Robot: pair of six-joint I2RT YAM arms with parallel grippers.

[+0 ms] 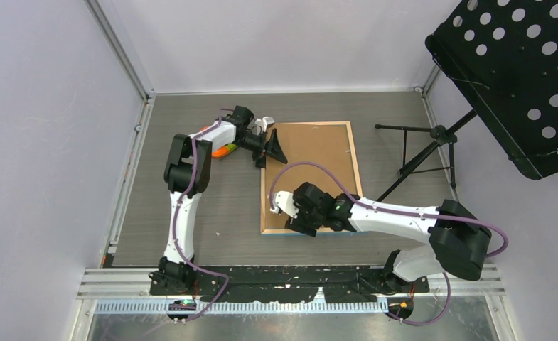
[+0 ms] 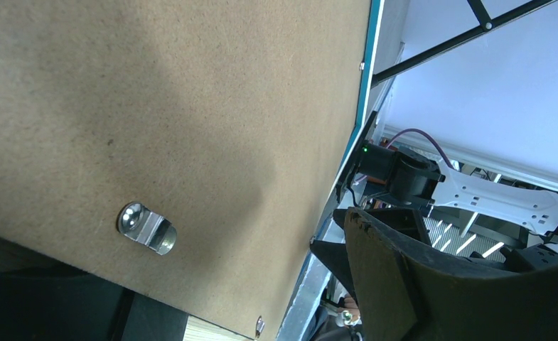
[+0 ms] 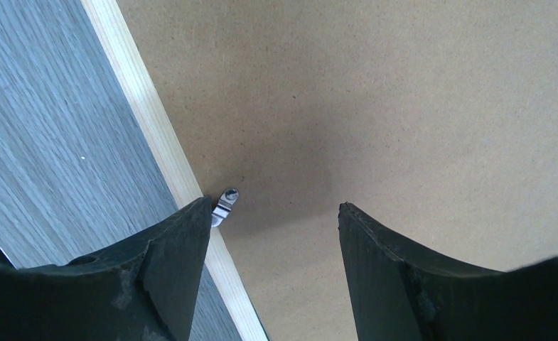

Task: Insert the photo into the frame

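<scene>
The frame (image 1: 356, 165) lies face down on the table, its light wood back up, with blue showing along its near edge. A brown backing board (image 1: 311, 170) fills it. The photo is hidden. My left gripper (image 1: 271, 148) is at the frame's far left corner with its jaws apart; one finger (image 2: 404, 284) stands beside the blue edge (image 2: 365, 85). My right gripper (image 1: 286, 217) is open over the board (image 3: 404, 106) near the frame's near left corner. Its left finger (image 3: 162, 270) touches a metal turn clip (image 3: 226, 202) by the wood rail (image 3: 148, 121).
Another metal turn clip is on the board. A small orange and green thing (image 1: 222, 150) shows under my left forearm. A black music stand (image 1: 517, 78) with tripod legs (image 1: 421, 153) stands at the right. Walls close the table on three sides.
</scene>
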